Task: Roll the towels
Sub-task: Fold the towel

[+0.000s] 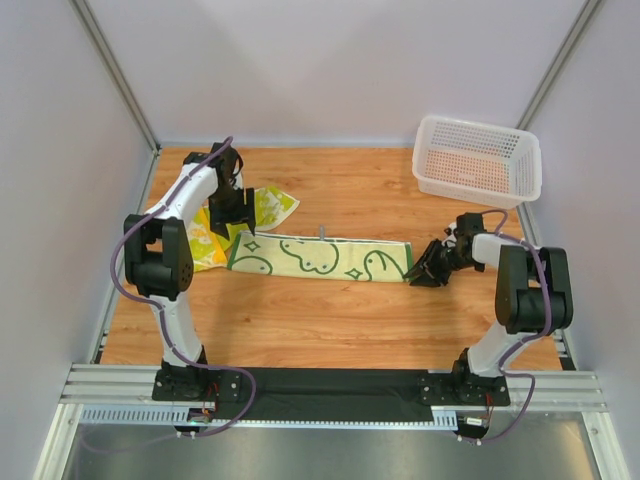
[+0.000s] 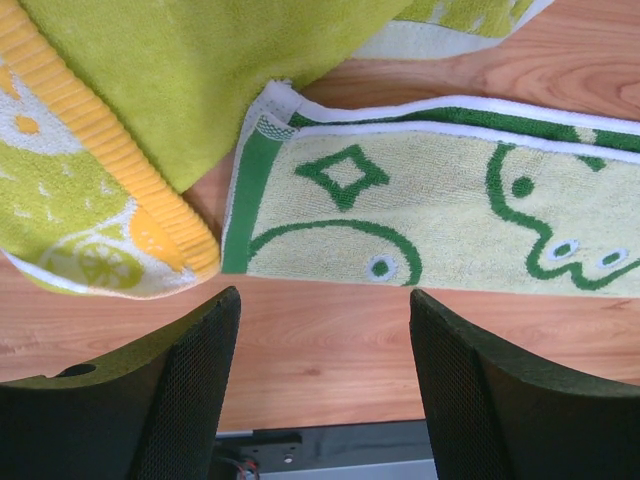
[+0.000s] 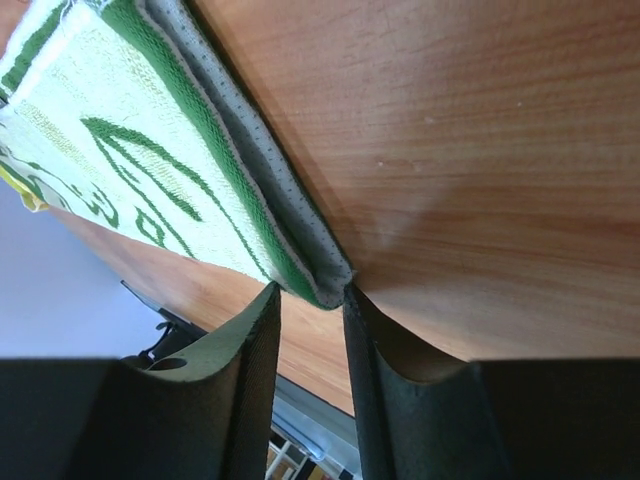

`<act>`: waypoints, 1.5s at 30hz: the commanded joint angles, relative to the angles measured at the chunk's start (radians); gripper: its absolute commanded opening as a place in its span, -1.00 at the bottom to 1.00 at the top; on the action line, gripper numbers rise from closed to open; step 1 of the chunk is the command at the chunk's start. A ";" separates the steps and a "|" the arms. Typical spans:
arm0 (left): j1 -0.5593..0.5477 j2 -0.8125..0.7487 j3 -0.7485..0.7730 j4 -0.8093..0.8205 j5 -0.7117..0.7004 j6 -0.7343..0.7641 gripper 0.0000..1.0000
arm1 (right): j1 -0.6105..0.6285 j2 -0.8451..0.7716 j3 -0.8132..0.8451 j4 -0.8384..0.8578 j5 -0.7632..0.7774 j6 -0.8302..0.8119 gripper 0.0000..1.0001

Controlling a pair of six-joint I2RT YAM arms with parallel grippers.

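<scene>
Two towels lie on my table [image 1: 330, 320]: a flat towel [image 1: 320, 260] stretched across the middle, a crumpled towel [image 1: 275, 205] at its left end. Only the top view shows the white basket [image 1: 478, 160] at far right. My left gripper [image 2: 325, 300] hangs wide and empty by the flat towel's green-edged left end. My right gripper [image 3: 312, 292] is narrow; its wrist view and the top view show the towel's right corner at the fingertips [image 3: 258, 330], pinched or not I cannot tell.
</scene>
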 commanded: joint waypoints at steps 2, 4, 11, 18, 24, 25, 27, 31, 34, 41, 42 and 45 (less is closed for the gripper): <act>0.005 -0.049 0.000 -0.014 0.006 -0.002 0.51 | -0.001 0.036 0.018 0.036 0.077 -0.018 -0.38; 0.005 -0.045 0.003 -0.014 0.006 0.000 0.50 | -0.002 0.039 0.024 0.033 0.089 -0.025 -0.44; 0.005 -0.043 0.011 -0.027 0.007 0.007 0.49 | -0.048 0.049 0.063 -0.007 0.144 -0.070 -0.74; 0.005 -0.080 -0.004 -0.030 0.029 0.001 0.48 | -0.181 0.016 0.149 -0.183 0.270 -0.195 -0.92; 0.005 -0.129 -0.075 -0.004 0.070 -0.014 0.48 | -0.229 -0.035 0.220 -0.258 0.350 -0.195 -0.96; 0.005 -0.131 -0.080 -0.002 0.079 -0.014 0.48 | -0.209 -0.041 0.241 -0.269 0.351 -0.205 -0.96; 0.005 -0.132 -0.083 0.001 0.088 -0.014 0.48 | -0.183 -0.049 0.284 -0.322 0.387 -0.221 -0.99; 0.005 -0.131 -0.083 0.007 0.115 -0.019 0.48 | -0.099 -0.073 0.393 -0.379 0.422 -0.227 -0.99; 0.005 -0.132 -0.080 0.010 0.128 -0.023 0.48 | -0.032 -0.081 0.465 -0.424 0.448 -0.232 -0.99; 0.005 -0.141 -0.077 0.009 0.142 -0.030 0.48 | 0.192 -0.046 0.620 -0.499 0.474 -0.272 -0.99; 0.005 -0.144 -0.081 0.010 0.144 -0.034 0.48 | 0.216 -0.040 0.637 -0.510 0.473 -0.275 -0.99; 0.005 -0.161 -0.096 0.021 0.154 -0.045 0.48 | 0.306 -0.020 0.711 -0.534 0.476 -0.278 -0.99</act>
